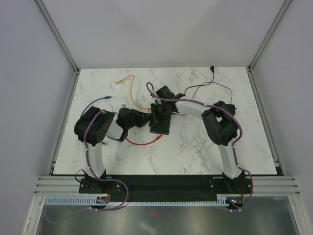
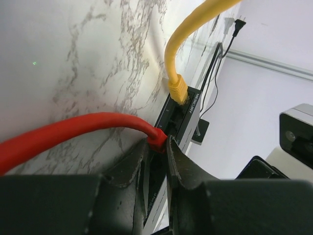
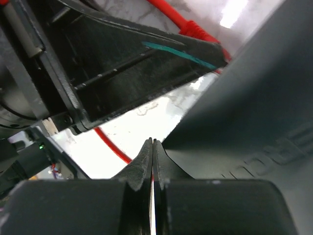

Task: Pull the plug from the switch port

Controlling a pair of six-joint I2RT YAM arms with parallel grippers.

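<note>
Left wrist: plug (image 2: 156,136) half behind tool (image 2: 157,147)

Only text I'm making out is the white lettering (image 2: 191,101) on the switch (image 2: 182,128) in the left wrist view: it's looking like "MERCURY", tiny and sideways. The right wrist view is showing raised letters (image 3: 268,155) on a grey casing, too cut off to read.

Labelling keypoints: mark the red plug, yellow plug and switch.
red plug (image 2: 157,139), left wrist view, on its boot at the port.
yellow plug (image 2: 178,91), left wrist view, on its body.
switch (image 2: 190,113), left wrist view, on its grey casing.
</note>
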